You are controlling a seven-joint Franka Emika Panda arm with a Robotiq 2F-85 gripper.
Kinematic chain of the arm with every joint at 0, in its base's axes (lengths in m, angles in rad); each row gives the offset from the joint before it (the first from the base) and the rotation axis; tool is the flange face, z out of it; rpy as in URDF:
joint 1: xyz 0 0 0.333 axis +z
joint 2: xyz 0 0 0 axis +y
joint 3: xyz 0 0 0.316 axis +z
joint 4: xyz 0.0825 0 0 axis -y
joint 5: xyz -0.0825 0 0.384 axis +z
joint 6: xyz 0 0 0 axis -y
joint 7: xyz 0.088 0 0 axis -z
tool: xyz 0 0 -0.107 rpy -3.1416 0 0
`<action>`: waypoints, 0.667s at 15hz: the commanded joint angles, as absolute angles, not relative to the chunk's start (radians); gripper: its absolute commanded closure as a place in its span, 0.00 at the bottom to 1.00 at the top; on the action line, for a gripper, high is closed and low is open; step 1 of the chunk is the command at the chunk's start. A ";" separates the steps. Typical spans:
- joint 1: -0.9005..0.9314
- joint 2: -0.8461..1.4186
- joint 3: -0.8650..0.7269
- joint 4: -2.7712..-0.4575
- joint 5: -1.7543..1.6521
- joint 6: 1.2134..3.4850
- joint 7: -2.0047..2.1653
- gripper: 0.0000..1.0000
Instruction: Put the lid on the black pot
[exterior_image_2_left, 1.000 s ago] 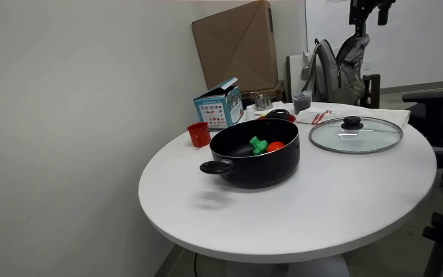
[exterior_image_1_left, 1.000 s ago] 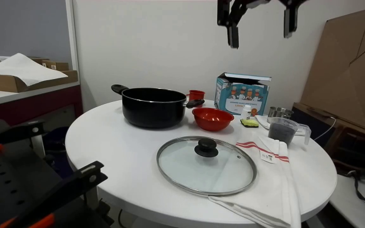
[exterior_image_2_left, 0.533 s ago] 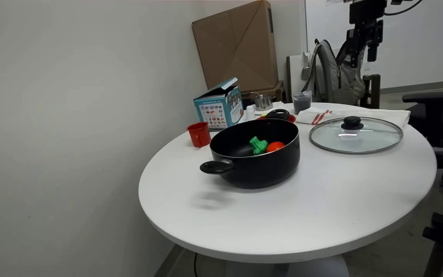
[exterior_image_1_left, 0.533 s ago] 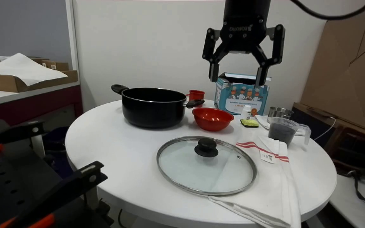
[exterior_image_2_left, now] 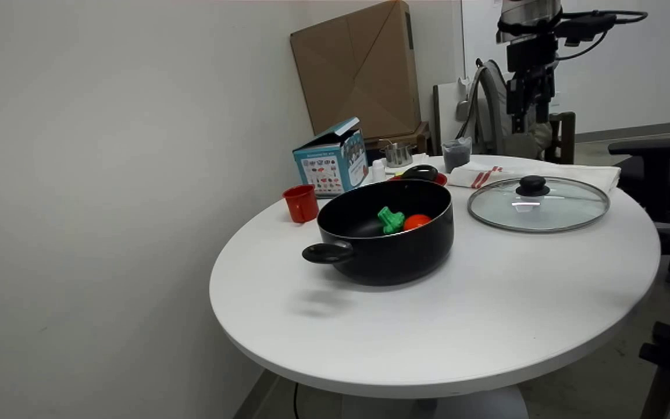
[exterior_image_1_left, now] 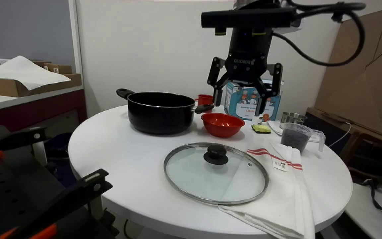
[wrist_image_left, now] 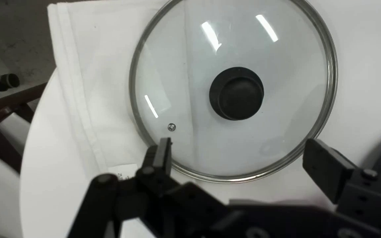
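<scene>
Lowered since the earlier frame, the gripper [exterior_image_1_left: 237, 106] is held spread wide above the table [exterior_image_1_left: 121, 166]. In an exterior view the lid [exterior_image_1_left: 216, 176] is laid there, its three-o'clock edge over a towel [exterior_image_1_left: 280, 196]; open room is seen at nine o'clock. The black pot [exterior_image_1_left: 160, 118] is set apart, toward ten-thirty.

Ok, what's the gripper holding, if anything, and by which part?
Nothing: the gripper stands open, and the lid lies untouched, partly on the cloth.

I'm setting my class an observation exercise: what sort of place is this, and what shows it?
Probably an office or lab room dressed as a mock kitchen: a black pot and a box with cartoon chefs suggest cooking, while a backpack behind suggests a workspace.
</scene>
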State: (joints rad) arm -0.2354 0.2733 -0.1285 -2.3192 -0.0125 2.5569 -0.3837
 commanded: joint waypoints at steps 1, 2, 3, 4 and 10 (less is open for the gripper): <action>-0.218 0.383 -0.111 -2.247 -0.040 2.534 -0.367 0.00; -0.213 0.405 -0.107 -2.239 -0.048 2.533 -0.362 0.00; -0.209 0.425 -0.104 -2.235 -0.055 2.532 -0.358 0.00; -0.203 0.444 -0.104 -2.227 -0.066 2.528 -0.352 0.00; -0.156 0.524 -0.121 -2.205 -0.155 2.527 -0.291 0.00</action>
